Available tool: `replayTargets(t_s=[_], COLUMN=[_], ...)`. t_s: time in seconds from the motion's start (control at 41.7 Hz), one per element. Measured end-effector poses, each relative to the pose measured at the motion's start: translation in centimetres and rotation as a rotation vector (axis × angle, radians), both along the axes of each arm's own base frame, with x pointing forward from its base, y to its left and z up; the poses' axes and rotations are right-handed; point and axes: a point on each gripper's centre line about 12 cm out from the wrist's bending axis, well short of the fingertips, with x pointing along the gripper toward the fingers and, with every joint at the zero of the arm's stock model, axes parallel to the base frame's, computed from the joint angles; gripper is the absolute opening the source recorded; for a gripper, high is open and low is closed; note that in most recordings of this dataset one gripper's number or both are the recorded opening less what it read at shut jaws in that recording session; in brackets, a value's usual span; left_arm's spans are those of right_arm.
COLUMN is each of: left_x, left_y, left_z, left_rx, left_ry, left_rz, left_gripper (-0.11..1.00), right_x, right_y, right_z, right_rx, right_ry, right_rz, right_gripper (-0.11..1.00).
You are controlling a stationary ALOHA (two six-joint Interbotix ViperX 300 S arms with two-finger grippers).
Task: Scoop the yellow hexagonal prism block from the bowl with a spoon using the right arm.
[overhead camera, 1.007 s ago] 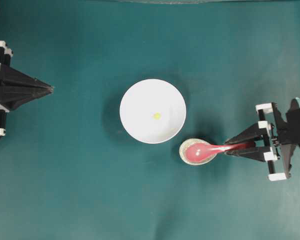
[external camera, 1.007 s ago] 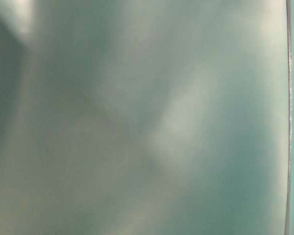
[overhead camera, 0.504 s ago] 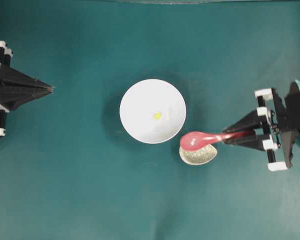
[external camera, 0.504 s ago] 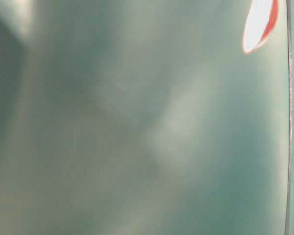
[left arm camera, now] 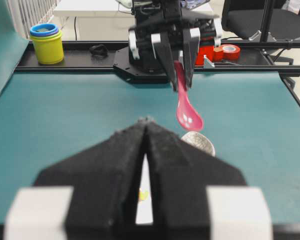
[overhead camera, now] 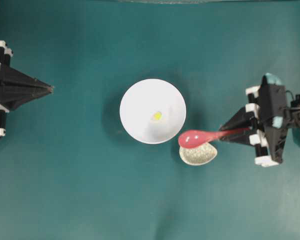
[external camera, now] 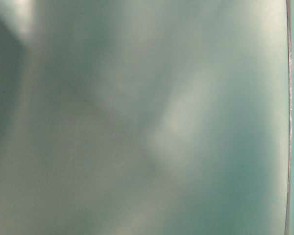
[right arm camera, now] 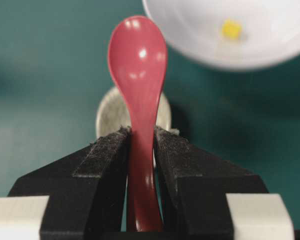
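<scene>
The spoon (overhead camera: 202, 137) is clamped by its handle in the right gripper (overhead camera: 236, 133), sloping down, its scoop pointed at the bowl (overhead camera: 135, 127) above the spoon rest (overhead camera: 200, 156). The yellow block (overhead camera: 157, 116) lies in the bowl. The left gripper (overhead camera: 49, 89) is closed and holds nothing.

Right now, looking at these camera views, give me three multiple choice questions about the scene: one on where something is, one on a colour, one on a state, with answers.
1. Where is the yellow block?
A. inside the white bowl
B. in the spoon's scoop
C. on the speckled spoon rest

2. What colour is the spoon?
A. blue
B. pink-red
C. white

3. What is the right gripper doing?
A. standing open over the bowl
B. shut on nothing
C. shut on the spoon's handle

Answers:
1 A: the overhead view shows the block lying near the bowl's middle.
2 B: it shows glossy pink-red in the overhead and wrist views.
3 C: the right wrist view shows both fingers pressed against the handle.
</scene>
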Motion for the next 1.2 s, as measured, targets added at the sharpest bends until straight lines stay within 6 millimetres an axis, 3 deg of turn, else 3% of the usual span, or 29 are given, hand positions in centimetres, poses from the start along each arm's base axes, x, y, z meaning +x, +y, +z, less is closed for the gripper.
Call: replayTargets(t_s=[0.36, 0.887, 1.103, 1.199], left_x=[0.0, 0.0, 0.0, 0.0], left_y=[0.0, 0.0, 0.0, 0.0], left_z=[0.0, 0.0, 0.0, 0.0], left_rx=[0.0, 0.0, 0.0, 0.0], left_ry=[0.002, 0.003, 0.003, 0.002], left_rz=[0.0, 0.0, 0.0, 0.0], left_gripper=[0.0, 0.0, 0.0, 0.0], right_x=[0.0, -0.9, -0.9, -0.9], right_y=[1.4, 2.1, 2.2, 2.2], right_z=[-4.2, -4.9, -4.9, -4.9], right_rx=[0.002, 0.041, 0.041, 0.04], right_ry=[0.097, 0.052, 0.053, 0.052], right_rz=[-0.002, -0.031, -0.029, -0.028], right_gripper=[0.23, 0.23, 0.43, 0.45])
